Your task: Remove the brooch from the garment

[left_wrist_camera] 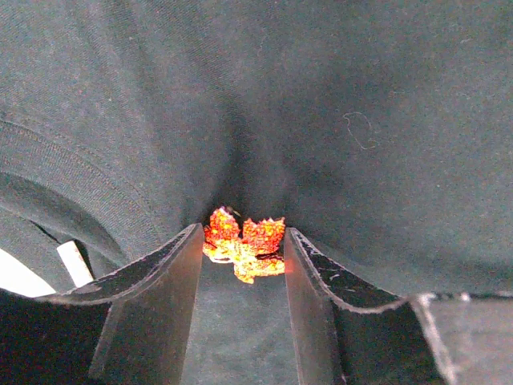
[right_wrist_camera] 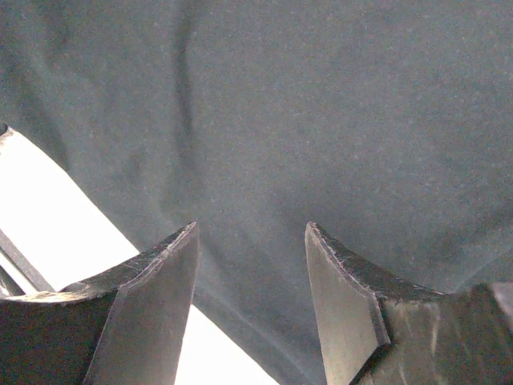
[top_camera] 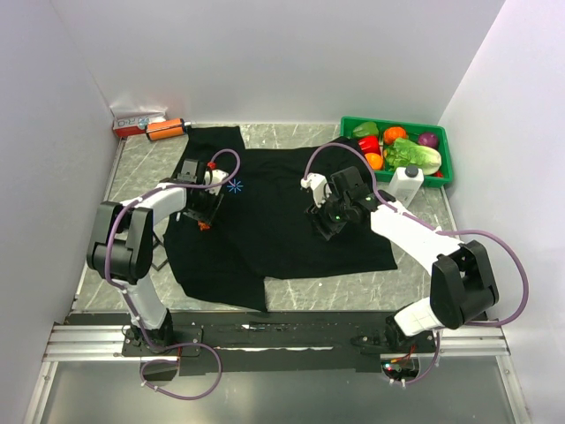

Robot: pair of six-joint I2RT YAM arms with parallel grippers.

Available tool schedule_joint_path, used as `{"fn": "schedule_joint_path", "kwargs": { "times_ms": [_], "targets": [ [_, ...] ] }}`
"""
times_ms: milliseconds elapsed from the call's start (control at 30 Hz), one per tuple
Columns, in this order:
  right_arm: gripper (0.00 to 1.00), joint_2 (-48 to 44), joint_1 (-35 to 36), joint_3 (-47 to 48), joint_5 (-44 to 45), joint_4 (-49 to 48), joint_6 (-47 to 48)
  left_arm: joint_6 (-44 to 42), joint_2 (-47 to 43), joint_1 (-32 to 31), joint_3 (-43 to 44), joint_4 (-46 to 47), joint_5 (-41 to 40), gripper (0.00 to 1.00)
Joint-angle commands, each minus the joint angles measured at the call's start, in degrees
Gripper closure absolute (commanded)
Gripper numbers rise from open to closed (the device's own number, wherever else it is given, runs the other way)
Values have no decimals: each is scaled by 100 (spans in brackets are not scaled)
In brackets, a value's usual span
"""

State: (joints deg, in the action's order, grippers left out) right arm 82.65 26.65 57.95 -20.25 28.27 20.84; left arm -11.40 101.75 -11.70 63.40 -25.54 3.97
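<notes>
Straddling brooch [left_wrist_camera: 244, 249] on garment [left_wrist_camera: 377, 104], left hand [left_wrist_camera: 243, 231]; contact unclear.

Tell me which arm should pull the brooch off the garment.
Left. The left gripper brackets the brooch, a finger on each side. The right gripper hangs open over bare garment, no brooch near it.

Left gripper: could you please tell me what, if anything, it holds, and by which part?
The brooch sits between the left gripper's fingertips, its side edges seemingly touching; a firm hold cannot be told.
</notes>
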Motion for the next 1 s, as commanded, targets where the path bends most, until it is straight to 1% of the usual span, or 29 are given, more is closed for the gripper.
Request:
{"fn": "schedule_joint_path", "kwargs": {
  "times_ms": [0, 200, 367, 400, 467, 500, 600, 633, 767, 800, 867, 967],
  "targets": [
    [37, -12, 41, 155, -84, -147, -27, 191, 81, -16, 85, -65, 8, 48],
    [37, 84, 59, 243, -111, -164, -36, 200, 152, -16, 164, -56, -142, 47],
    [37, 93, 77, 269, -102, -182, -36, 147, 108, -16, 243, -196, -63, 54],
    [37, 93, 77, 269, -102, -173, -45, 155, 73, -16, 243, -206, -54, 57],
    [37, 76, 77, 260, -102, -164, -36, 129, -50, -16, 252, -214, -28, 64],
    [37, 76, 68, 252, -111, -155, -36, 112, -85, -16, 243, -249, -28, 70],
    [37, 93, 94, 251, -119, -147, -45, 41, -147, 1, 173, -285, 16, 77],
    [37, 102, 86, 252, -128, -138, -54, 41, -165, 1, 164, -294, 42, 81],
    [37, 128, 112, 339, -128, -59, -36, 67, -506, 10, 120, -337, 245, 87],
    [37, 137, 121, 357, -128, -41, -19, 76, -568, 10, 120, -372, 315, 90],
    [38, 155, 138, 383, -128, -6, -1, 94, -779, 10, 138, -469, 490, 92],
    [38, 164, 173, 392, -111, 38, 43, 76, -938, 10, 331, -951, 745, 95]
  ]
}}
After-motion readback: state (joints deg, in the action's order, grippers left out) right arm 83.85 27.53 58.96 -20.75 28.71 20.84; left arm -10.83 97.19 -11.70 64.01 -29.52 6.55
